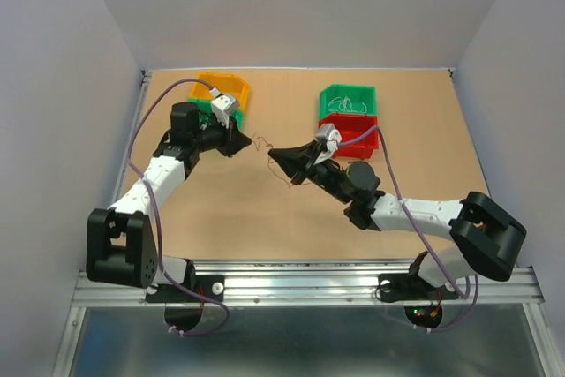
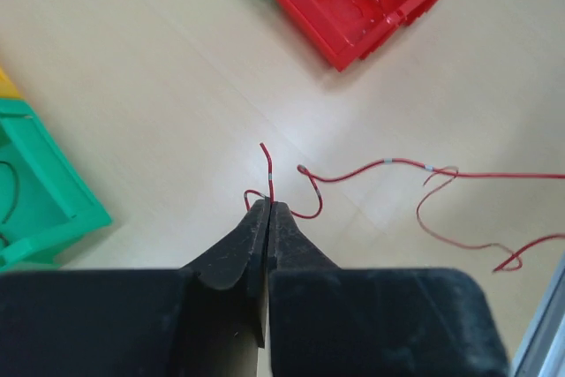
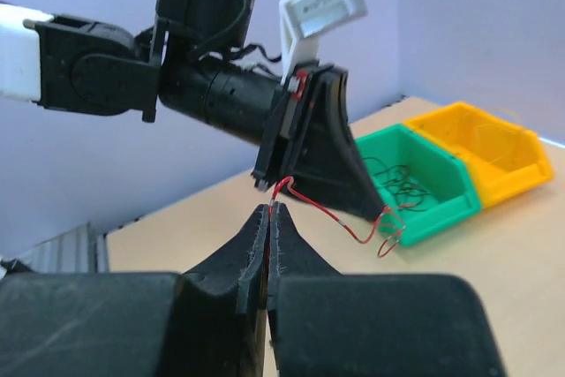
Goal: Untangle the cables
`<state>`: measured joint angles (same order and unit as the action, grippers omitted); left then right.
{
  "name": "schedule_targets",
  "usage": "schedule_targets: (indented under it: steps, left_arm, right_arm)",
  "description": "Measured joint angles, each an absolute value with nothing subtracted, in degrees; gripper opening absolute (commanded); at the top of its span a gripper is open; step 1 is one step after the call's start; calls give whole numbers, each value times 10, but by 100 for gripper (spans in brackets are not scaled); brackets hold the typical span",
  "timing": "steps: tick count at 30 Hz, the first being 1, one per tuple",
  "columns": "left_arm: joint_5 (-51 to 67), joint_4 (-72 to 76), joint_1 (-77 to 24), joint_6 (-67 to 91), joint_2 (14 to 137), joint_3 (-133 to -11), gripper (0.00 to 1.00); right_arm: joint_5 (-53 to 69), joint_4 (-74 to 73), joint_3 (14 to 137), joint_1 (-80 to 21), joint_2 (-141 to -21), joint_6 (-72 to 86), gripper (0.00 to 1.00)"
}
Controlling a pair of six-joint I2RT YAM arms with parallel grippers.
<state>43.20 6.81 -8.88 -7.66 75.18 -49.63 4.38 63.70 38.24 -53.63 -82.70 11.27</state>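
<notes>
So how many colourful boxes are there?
4: yellow plastic bin and green plastic bin far left, the green one partly hidden; second green plastic bin and red plastic bin far right.

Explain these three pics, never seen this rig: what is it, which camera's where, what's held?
Two small robot arms are bolted at the near edge of a table. The wide picture looks down from above and behind them; the other two come from a camera on each wrist, showing that arm's own black tool at the bottom. On the left stand a yellow bin and a green bin, on the right another green bin and a red bin. The left tool and the right tool are both closed, tips almost meeting, each pinching the thin red cables between them.
</notes>
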Motion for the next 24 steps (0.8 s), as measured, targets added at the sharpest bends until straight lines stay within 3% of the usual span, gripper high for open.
schedule_targets:
  steps: [4, 8, 10, 11, 18, 21, 24]
  left_arm:
    - [479, 42, -93, -98, 803, -517, 21]
    - [506, 21, -106, -117, 822, -518, 48]
    - [513, 18, -116, -124, 823, -518, 57]
    - [515, 18, -119, -128, 823, -518, 67]
    - [495, 15, -123, -137, 805, -518, 74]
    - [480, 18, -121, -137, 784, -518, 84]
    - [463, 24, -119, -139, 768, -518, 87]
  right_arm:
    - [14, 601, 394, -515, -811, 103, 0]
    - [7, 569, 416, -467, -811, 103, 1]
    - [10, 557, 432, -444, -812, 105, 1]
    - [13, 555, 439, -432, -812, 107, 1]
    - [63, 555, 477, -350, -828, 135, 1]
    - [92, 566, 488, -324, -857, 146, 1]
    - [116, 572, 499, -307, -891, 157, 1]
